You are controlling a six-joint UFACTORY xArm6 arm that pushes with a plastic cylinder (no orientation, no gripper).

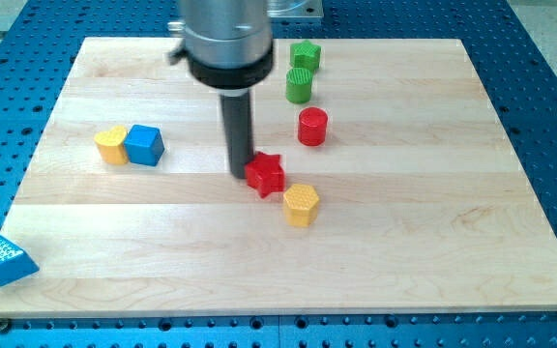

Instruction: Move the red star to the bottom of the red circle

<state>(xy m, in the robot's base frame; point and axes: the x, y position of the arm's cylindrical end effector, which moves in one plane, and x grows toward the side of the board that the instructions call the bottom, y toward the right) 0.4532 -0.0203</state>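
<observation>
The red star (265, 174) lies near the board's middle. The red circle (312, 127) stands up and to the right of it, apart from it. My tip (239, 173) is on the board right at the star's left side, touching it or nearly so. A yellow hexagon (301, 204) sits just below and right of the star, close to it.
A green star-like block (306, 55) and a green cylinder (300, 85) stand above the red circle. A yellow block (112, 145) and a blue cube (144, 145) sit side by side at the left. A blue triangle (6, 260) lies on the wooden board (433, 261) at the bottom left.
</observation>
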